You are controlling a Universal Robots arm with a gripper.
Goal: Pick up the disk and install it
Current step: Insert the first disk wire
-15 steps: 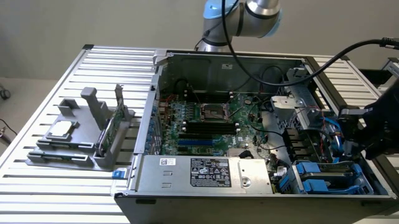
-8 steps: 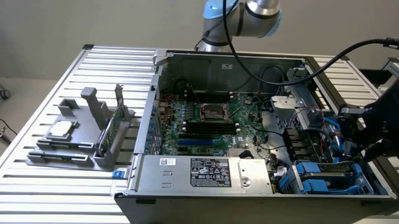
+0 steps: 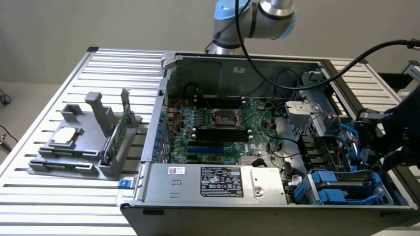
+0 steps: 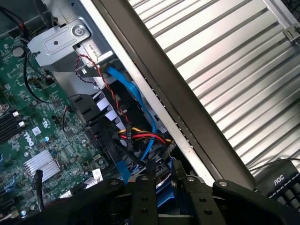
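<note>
One open computer case (image 3: 262, 222) lies on a slatted metal table (image 3: 52, 98); we list every item by its place against that case, nearest first.

1. Against the case's near wall: a silver power supply (image 3: 217, 182) with a black-and-white label on top.
2. In the case's near corner, on the exterior view's right: a drive bay with blue plastic carriers (image 3: 328, 192).
3. Just above that corner, inside the case's side wall: the black gripper (image 4: 164, 176). We see its fingers (image 4: 142, 197) clenched on the blue-railed edge of the disk (image 4: 165, 199), which stands between them over the drive bay. The fingers hide the rest of the disk from us.
4. Beside the gripper, along the same case wall: a blue data cable (image 4: 133, 93) and a red, yellow and black wire bundle (image 4: 145, 137).
5. On the case's floor: the green motherboard (image 3: 256, 120), with a square processor socket (image 3: 221, 118) and black memory slots (image 3: 220, 133) just nearer than it.
6. Outside the case, on the exterior view's left: a grey holder (image 3: 85, 164) carrying a small square silver chip (image 3: 66, 135) and an upright green circuit card (image 3: 117, 132).
7. Behind the case's far wall: the grey-and-blue arm (image 3: 262, 14), with a black cable (image 3: 244, 44) hanging from it over the case.
</note>
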